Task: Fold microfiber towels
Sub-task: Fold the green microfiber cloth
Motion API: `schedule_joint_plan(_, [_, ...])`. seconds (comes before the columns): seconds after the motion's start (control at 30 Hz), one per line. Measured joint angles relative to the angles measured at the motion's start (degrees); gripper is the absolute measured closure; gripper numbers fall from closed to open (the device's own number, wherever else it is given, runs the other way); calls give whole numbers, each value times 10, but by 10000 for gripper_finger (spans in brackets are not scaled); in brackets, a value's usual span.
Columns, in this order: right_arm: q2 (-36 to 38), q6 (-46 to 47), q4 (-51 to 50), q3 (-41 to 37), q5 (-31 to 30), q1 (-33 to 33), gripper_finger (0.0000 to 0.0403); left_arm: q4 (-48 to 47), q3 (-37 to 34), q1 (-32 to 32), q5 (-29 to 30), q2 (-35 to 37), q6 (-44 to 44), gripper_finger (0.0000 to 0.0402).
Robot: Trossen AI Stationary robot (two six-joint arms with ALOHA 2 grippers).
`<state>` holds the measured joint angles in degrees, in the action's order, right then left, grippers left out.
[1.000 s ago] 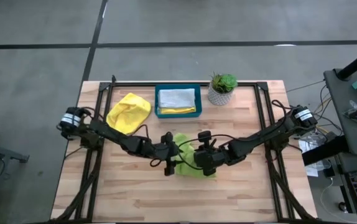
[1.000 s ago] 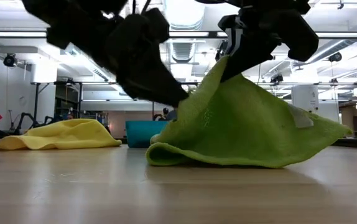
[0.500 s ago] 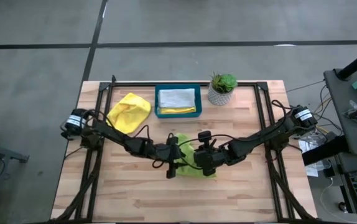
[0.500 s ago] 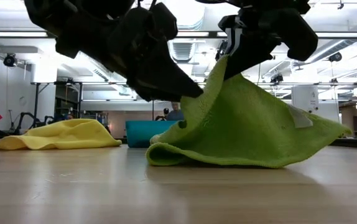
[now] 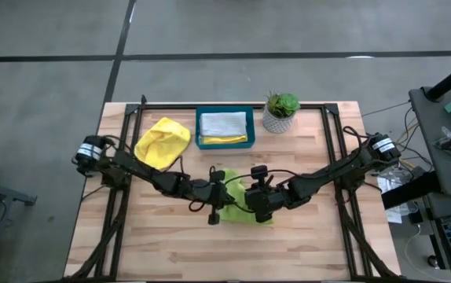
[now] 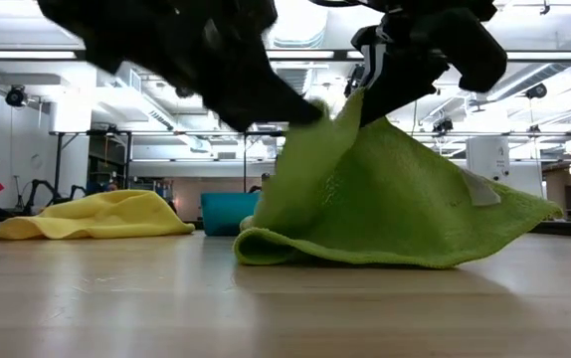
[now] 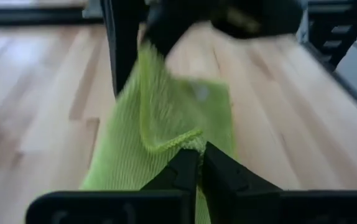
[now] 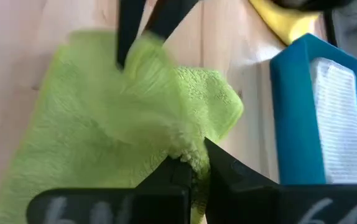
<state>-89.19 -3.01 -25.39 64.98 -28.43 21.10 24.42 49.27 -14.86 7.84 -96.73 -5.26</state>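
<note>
A lime green microfiber towel (image 5: 237, 203) stands as a raised tent at the table's middle, its lower folds (image 6: 365, 257) resting on the wood. My left gripper (image 6: 313, 111) and my right gripper (image 6: 361, 91) are side by side at its top, each shut on it. A yellow towel (image 5: 163, 141) lies crumpled at the far left. More folded cloths lie in the teal tray (image 5: 198, 130). My left gripper pinches a curled edge of the green towel (image 7: 177, 140) between its two fingers, coming slanting down from the table's left. That edge is lifted, and the cloth below it hangs slack to the table. My right gripper pinches a bunched edge of the same towel (image 8: 183, 149) between its two fingers, coming from the table's right. The cloth hangs below it and spreads out onto the table.
A small potted plant (image 5: 280, 112) stands right of the teal tray at the far edge. Black frame rails (image 5: 331, 149) run along both sides of the table. Bare wood lies toward the near edge.
My left gripper has gone toward the right gripper and taken hold of the green towel's left edge. That side of the towel now stands higher, close beside the right gripper, while the lower folds stay on the table.
</note>
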Motion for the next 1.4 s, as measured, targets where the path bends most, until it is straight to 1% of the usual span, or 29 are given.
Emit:
schedule_joint_plan(0.07, [0,18,-6,7,19,0,394,-4,0,-5,1,30,17,400])
schedule_joint_plan(0.13, [0,36,-24,17,66,-1,388,-19,0,-11,0,69,31,400])
schedule_joint_plan(0.23, [0,57,-37,28,130,-7,368,-59,0,-20,0,125,37,401])
schedule_joint_plan(0.3, [3,65,-44,30,153,-12,347,-87,0,-27,1,160,33,401])
schedule_joint_plan(0.33, [4,69,-45,30,161,-15,336,-98,0,-29,5,176,24,401])
schedule_joint_plan(0.4, [8,84,-47,25,179,-22,311,-129,1,-31,38,201,-13,401])
schedule_joint_plan(0.47, [10,109,-53,14,196,-28,286,-159,1,-32,78,217,-53,401])
schedule_joint_plan(0.53, [10,136,-54,0,200,-31,261,-187,0,-32,102,224,-73,401])
schedule_joint_plan(0.63, [11,168,-46,-29,199,-31,233,-207,0,-33,109,227,-77,401])
schedule_joint_plan(0.73, [10,185,-11,-67,199,-31,220,-209,0,-33,109,226,-74,401])
schedule_joint_plan(0.8, [10,196,-10,-85,199,-31,225,-210,0,-33,110,226,-74,401])
schedule_joint_plan(0.9, [14,204,-10,-105,197,-31,252,-210,0,-33,110,226,-74,401])
schedule_joint_plan(0.97, [22,209,-11,-111,194,-31,286,-210,0,-33,110,227,-74,401])
schedule_joint_plan(1.03, [34,208,-17,-114,190,-31,332,-210,0,-33,111,228,-72,401])
schedule_joint_plan(1.07, [42,201,-23,-114,183,-31,359,-210,0,-33,111,229,-66,401])
schedule_joint_plan(1.1, [50,194,-28,-114,172,-31,377,-211,0,-33,110,231,-61,401])
schedule_joint_plan(1.2, [85,185,-77,-97,153,-30,391,-211,0,-33,110,243,-49,401])
schedule_joint_plan(1.33, [136,166,-147,-54,123,-30,394,-225,0,-32,110,277,-40,402])
schedule_joint_plan(1.4, [157,144,-163,-31,115,-30,394,-240,0,-31,110,297,-30,402])
